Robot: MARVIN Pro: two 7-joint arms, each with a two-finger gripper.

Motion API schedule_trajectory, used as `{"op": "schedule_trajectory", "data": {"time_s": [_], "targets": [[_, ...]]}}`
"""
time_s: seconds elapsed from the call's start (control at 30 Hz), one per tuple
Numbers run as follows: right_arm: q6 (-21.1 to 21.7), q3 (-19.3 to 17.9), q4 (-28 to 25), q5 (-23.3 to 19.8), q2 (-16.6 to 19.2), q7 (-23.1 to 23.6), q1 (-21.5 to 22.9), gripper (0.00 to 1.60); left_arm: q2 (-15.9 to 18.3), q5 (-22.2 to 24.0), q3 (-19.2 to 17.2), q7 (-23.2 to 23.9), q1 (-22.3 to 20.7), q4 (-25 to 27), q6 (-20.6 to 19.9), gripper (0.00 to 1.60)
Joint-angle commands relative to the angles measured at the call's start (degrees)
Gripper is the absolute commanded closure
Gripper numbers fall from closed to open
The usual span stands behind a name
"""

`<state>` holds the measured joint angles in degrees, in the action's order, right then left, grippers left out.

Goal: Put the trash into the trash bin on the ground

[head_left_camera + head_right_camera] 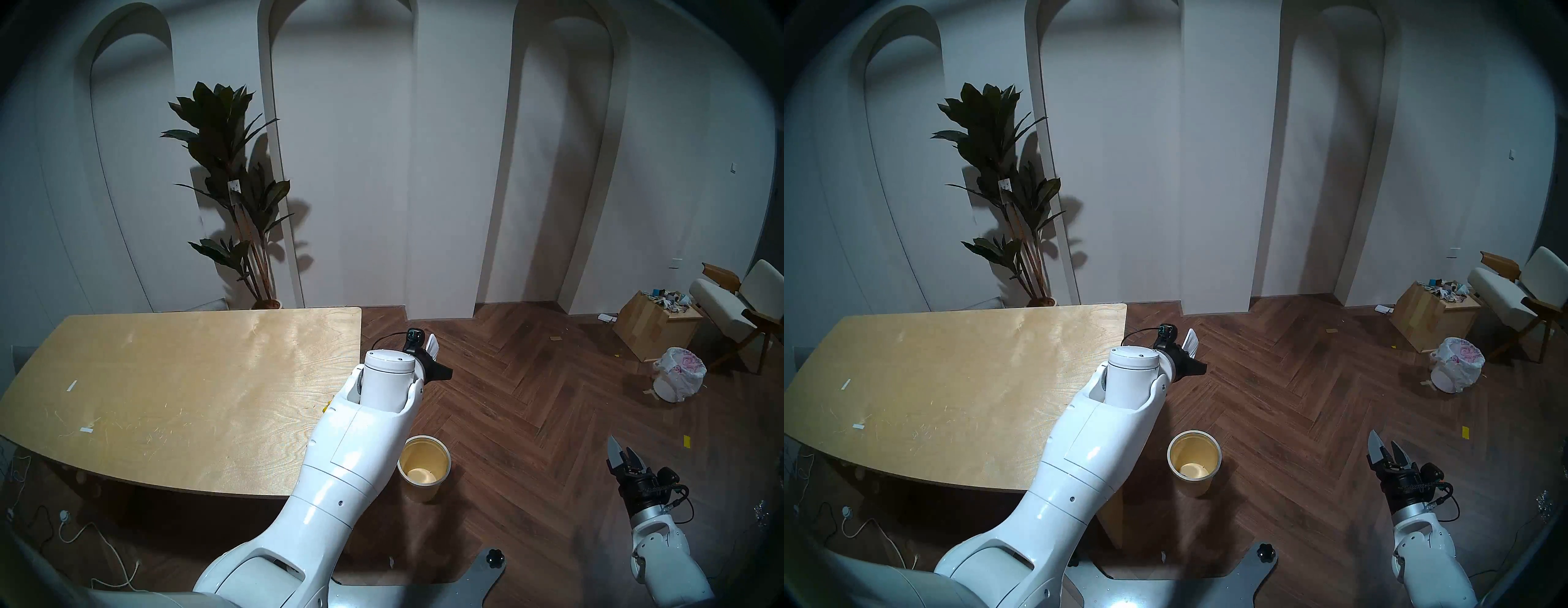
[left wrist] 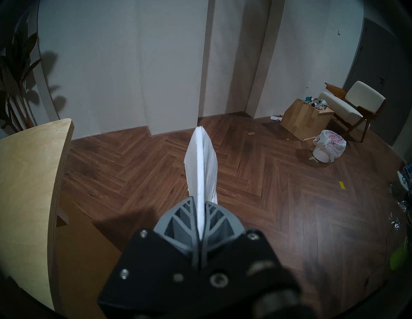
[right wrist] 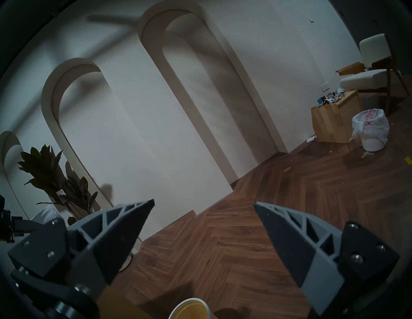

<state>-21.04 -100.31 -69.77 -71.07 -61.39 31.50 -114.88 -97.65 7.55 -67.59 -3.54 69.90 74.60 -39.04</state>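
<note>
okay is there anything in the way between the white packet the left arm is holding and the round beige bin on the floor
Nothing visible. The left tool holds the white packet over bare floor past the table edge; the open beige bin stands nearer the robot beside the forearm.

Head views overhead (wrists forward)

Left arm stretched forward with the fingers closed, right arm low at the side with the fingers open.

The left arm [image 1: 339, 446] reaches forward and a little to the right, past the robot's middle, and its wrist tilts downward. The left gripper [image 2: 201, 213] has both grey fingers [image 2: 178, 222] pressed together on a thin white packet [image 2: 202, 164], which sticks out beyond the tips. The right arm [image 1: 662, 552] is bent low on the robot's right side. The right gripper [image 3: 204, 207] points about level and forward; its two fingers [image 3: 124, 234] stand wide apart and hold nothing.
</note>
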Motion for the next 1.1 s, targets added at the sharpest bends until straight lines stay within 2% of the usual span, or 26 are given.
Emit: {"op": "schedule_trajectory", "data": {"time_s": [0.0,0.37,1.07], "targets": [[1.37,-0.25,-2.76,-0.62,0.57,-0.24,-0.21,0.00,-2.70,-0.36,-0.02,0.10,-6.46,-4.15,1.84,1.60],[4.21,0.45,-4.59,-1.46,-0.08,-1.54,-2.59,0.00,-4.55,-1.12,0.68,0.54,-11.54,-13.57,3.56,1.60],[8.23,2.20,-7.86,-2.67,-0.80,-1.60,-6.17,0.00,-5.90,-2.15,0.80,1.56,-18.70,-26.77,7.01,1.60]]}}
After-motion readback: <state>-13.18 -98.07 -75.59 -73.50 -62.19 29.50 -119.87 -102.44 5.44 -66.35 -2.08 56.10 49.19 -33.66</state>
